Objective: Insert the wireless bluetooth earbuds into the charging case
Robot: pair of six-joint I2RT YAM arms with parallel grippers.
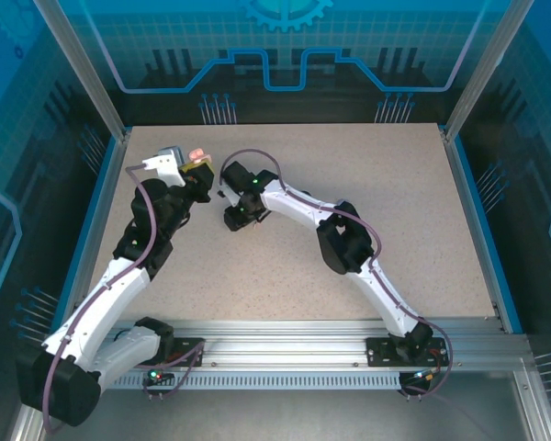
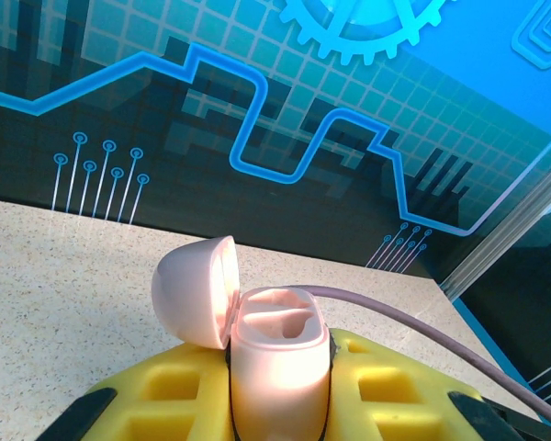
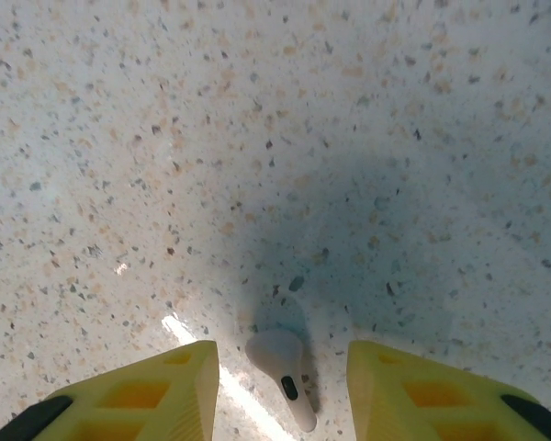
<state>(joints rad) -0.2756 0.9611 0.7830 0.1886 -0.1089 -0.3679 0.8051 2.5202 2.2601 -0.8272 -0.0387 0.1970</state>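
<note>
Top view: left gripper [image 1: 199, 168] was raised near the table's [image 1: 395, 202] 10 o'clock corner, and its yellow fingers [image 2: 165, 395] were clamped on the pale pink charging case [image 2: 280, 363]. Left wrist view: the case stood upright between the pads. Its lid [image 2: 193, 289] was swung open and hung off the rim toward 10 o'clock, and the moulded wells faced up. A purple cable [image 2: 395, 322] ran off behind the case toward 4 o'clock. We placed the right gripper [image 3: 282, 354] just off the case at about 5 o'clock in the top view, pointed down at the speckled surface. Right wrist view: its jaws stood apart. One pale earbud [image 3: 285, 367] lay flat on the table between them at the frame's 6 o'clock, touching neither finger. Its bulb pointed toward 12 and its stem trailed toward 5, with a small dark mark on the stem.
</note>
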